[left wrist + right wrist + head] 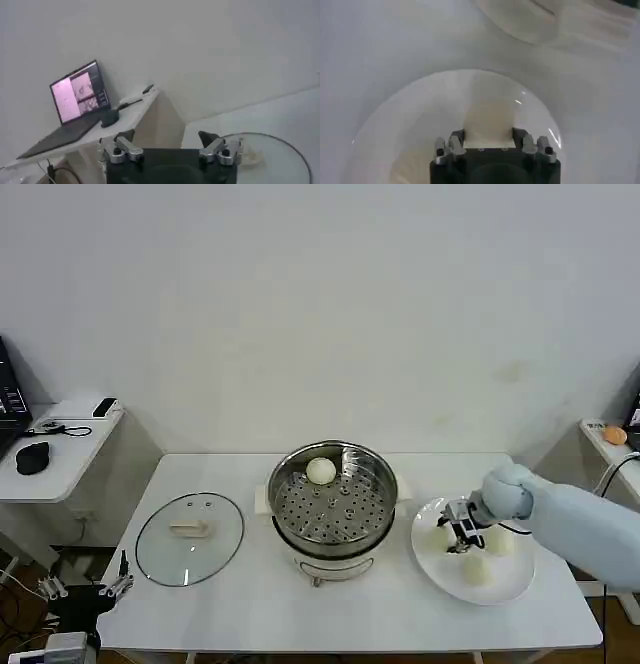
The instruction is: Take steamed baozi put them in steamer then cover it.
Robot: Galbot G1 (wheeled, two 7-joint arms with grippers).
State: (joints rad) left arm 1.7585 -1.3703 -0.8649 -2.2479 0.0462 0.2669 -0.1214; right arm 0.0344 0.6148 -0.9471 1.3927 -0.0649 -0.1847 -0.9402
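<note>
My right gripper sits low over the white plate, to the right of the steamer, its fingers set on either side of a bun; from the wrist camera the cream dough fills the gap between the fingers, so I judge them closed on it or very nearly so, the bun not yet lifted off the plate. Two more buns rest on the same plate, one just right of the gripper, one nearer the table's front edge; a fourth already lies on the perforated floor at the back of the steamer. The steamer stands to the left of the gripped bun, close beside the plate, so the coming carry runs leftward over its rim, and the right arm is plainly the nearer one. The glass lid lies flat on the table left of the steamer, handle up; my left gripper hangs near that lid, fingers wide apart and holding nothing.
</note>
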